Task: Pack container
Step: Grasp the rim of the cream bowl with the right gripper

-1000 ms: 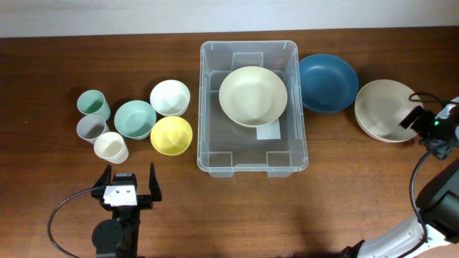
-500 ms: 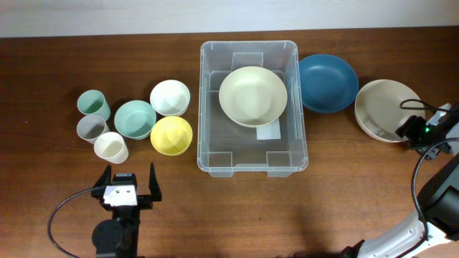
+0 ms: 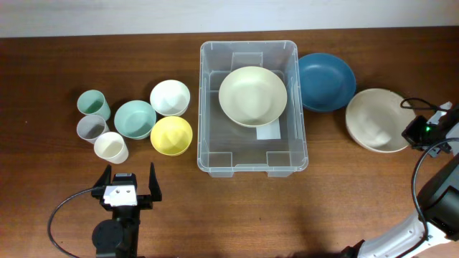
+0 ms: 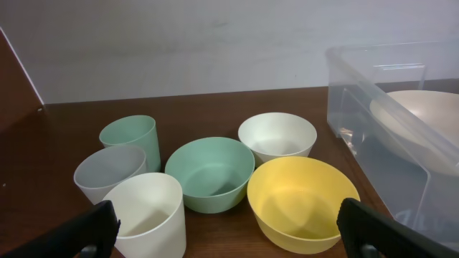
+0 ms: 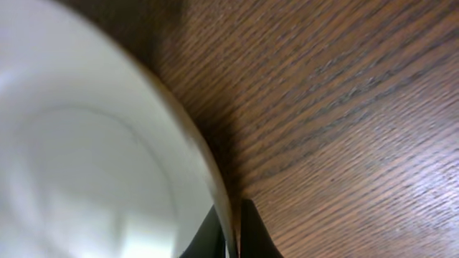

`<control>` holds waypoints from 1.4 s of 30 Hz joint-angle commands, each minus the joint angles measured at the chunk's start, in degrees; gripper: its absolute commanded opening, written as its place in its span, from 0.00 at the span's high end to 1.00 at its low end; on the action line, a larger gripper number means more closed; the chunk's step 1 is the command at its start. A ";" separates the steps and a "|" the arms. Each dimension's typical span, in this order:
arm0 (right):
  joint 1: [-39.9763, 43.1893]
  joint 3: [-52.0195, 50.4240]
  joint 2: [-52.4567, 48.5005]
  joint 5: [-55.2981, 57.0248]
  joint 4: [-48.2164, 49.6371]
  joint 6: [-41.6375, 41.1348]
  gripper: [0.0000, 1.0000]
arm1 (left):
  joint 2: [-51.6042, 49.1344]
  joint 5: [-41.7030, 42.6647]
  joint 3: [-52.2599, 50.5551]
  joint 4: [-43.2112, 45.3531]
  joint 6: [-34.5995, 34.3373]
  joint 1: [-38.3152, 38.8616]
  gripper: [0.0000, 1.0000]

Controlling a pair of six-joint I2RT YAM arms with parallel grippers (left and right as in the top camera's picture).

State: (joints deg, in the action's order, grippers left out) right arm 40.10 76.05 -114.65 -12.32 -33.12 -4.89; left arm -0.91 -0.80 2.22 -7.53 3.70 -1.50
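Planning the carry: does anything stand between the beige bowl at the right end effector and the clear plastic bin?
The dark blue round bowl sits beside the right wall of the large clear plastic container, just beyond the beige round bowl; nothing lies on the nearer line between them.

I have the large clear plastic container [image 3: 208,136] at the middle of the dark wooden table [image 3: 323,208], with a cream round bowl [image 3: 252,96] lying in its far half. Just right of the container sits a dark blue round bowl [image 3: 327,82]. A wide beige round bowl [image 3: 374,120] lies further right and nearer the robot, with the right gripper [image 3: 409,133] at its right rim.

Left of the container, a small white bowl [image 3: 170,97] sits behind a small yellow bowl [image 3: 171,135], and a teal bowl [image 3: 135,119] is to their left. Further left stand three cups: a green cup [image 3: 93,104] farthest back, a grey cup [image 3: 92,129] in the middle, and a cream cup [image 3: 111,147] nearest. The left gripper [image 3: 130,172] is in front of the cream cup.
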 commanded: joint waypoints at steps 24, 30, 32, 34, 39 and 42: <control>2.60 1.01 28.13 1.86 -4.33 -1.55 0.96 | 0.24 0.61 -0.35 0.09 1.11 0.28 0.01; 3.06 0.98 28.22 3.32 -4.52 -1.22 0.01 | 0.24 0.63 -0.35 0.09 1.11 0.26 0.01; 3.04 0.98 26.64 3.32 -4.52 0.87 0.01 | 0.24 0.61 -0.35 0.09 1.11 0.28 0.01; 3.06 0.98 24.15 3.32 -4.50 2.16 0.01 | 0.24 0.61 -0.35 0.09 1.11 0.28 0.01; 3.10 0.98 16.98 3.32 -3.93 4.26 0.01 | 0.24 0.61 -0.35 0.09 1.11 0.28 0.01; 3.10 0.98 12.39 3.34 -3.04 5.84 0.01 | 0.24 0.63 -0.35 0.09 1.11 0.28 0.01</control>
State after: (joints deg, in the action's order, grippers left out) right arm 43.09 76.53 -98.83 -9.91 -36.80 -1.56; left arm -0.91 -0.80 2.22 -7.53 3.73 -1.50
